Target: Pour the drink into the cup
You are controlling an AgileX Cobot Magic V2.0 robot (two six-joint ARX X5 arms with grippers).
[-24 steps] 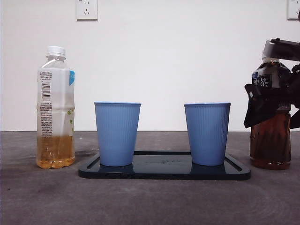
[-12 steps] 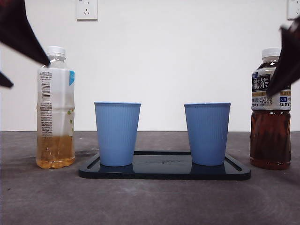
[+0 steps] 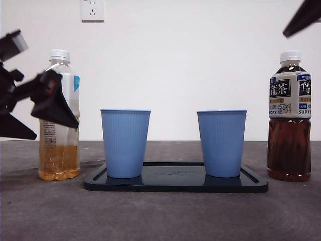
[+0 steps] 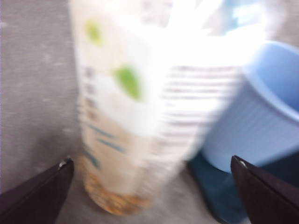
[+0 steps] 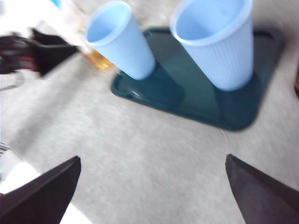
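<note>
Nothing has been poured yet, as far as the pictures show: both bottles stand upright and capped on the counter (image 3: pixel 160 216), and what the right wrist view shows of the inside of the 2 blue cups looks empty. The grasp, the uncapping and the pour all appear to be left.

The left gripper (image 3: pixel 37 118) sits at the left edge of the front view, level with the middle of the pale tea bottle (image 3: pixel 59 115). Its fingers are spread wide apart, 1 on each side of the bottle in the left wrist view, not touching it.

That bottle stands near the left side of the front view, just beside the dark tray (image 3: pixel 175 183). It is clear plastic with a white cap, a white printed label, and amber liquid filling roughly the bottom quarter.

The left cup (image 3: pixel 125 143) and right cup (image 3: pixel 221 143) stand on the tray, apart.

The dark tea bottle (image 3: pixel 289 118) stands at far right, far fuller.

The right gripper (image 3: pixel 302 17) shows as a black tip at upper right, fingers wide apart, holding nothing.
</note>
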